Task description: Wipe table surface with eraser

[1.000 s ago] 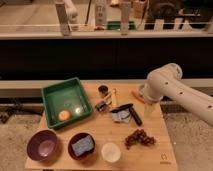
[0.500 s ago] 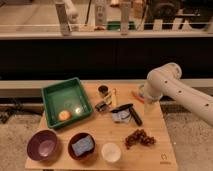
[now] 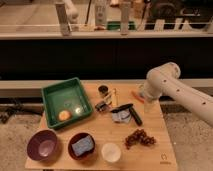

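One arm (image 3: 186,99) in view, white. It comes in low from the right edge and runs up and to the left as a thick link with a few small dark holes along its side. It tops out at a rounded joint (image 3: 164,76), the arm's highest point. From there it folds back down and slightly left into a short wrist section (image 3: 150,93). The gripper (image 3: 148,106) sits at the bottom of that section, pointing straight down, below and a bit left of the rounded joint and apart from the long link. It shows only as a pale stub.
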`<state>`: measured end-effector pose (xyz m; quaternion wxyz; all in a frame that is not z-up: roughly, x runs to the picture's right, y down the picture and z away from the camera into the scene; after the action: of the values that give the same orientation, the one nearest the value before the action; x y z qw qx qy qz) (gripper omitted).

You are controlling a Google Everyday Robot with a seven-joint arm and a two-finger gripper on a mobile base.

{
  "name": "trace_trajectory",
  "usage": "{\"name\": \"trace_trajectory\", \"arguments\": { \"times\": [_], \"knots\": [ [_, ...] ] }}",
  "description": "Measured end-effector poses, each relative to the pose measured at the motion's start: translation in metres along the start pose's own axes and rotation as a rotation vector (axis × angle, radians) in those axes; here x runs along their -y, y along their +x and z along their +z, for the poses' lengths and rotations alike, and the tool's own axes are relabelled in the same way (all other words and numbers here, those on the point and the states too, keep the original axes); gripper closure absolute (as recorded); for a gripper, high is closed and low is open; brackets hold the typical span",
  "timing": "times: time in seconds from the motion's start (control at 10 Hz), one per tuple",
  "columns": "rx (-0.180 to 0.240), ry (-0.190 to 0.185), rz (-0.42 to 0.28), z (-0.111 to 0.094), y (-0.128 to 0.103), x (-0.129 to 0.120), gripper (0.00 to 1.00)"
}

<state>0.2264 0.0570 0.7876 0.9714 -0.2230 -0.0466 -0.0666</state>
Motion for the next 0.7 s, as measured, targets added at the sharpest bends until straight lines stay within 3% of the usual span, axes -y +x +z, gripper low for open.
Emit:
{"name": "trace_trajectory", "arguments": {
  "times": [0.7],
  "knots": [
    [-0.006, 0.002, -0.057, 0.014, 0.005, 0.016, 0.2]
  ]
}}
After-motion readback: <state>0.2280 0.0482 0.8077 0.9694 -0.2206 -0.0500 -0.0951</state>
